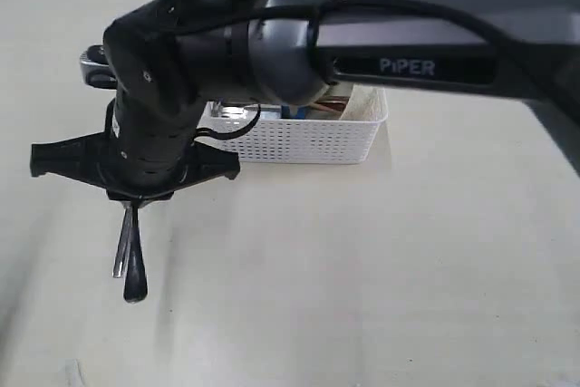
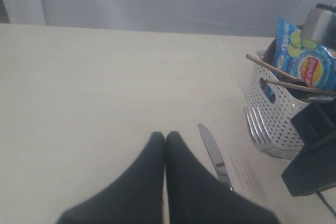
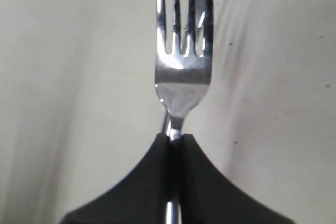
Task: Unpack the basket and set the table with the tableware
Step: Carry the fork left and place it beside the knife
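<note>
Cream-white matte bench [image 1: 381, 278] took up most of what I could see, plain and flat. A dark grey robot arm [image 1: 408, 65] marked PiPER stretched across it from the right. It passed over a white rectangular plastic basket [image 1: 299, 140] with perforated sides, which stood on the far part of the bench. Inside the basket a blue chip bag [image 2: 310, 64] stood upright, and wooden chopsticks [image 2: 299, 87] leaned out over the rim.

The right claw [image 3: 176, 137] was out past the basket's left end, pointing down toward the bench. Its black fingers were clamped tight on the neck of a steel fork [image 3: 181, 77]. The tines stuck out beyond the fingertips, and in the left wrist view they hung just beside the basket's end wall. Whether they touched the bench I could not tell.

The left claw [image 2: 165, 137] hovered over the bench with its two black fingers pressed together and nothing between them. A steel knife [image 2: 212, 153] lay flat on the bench just beside it, between that claw and the fork.
</note>
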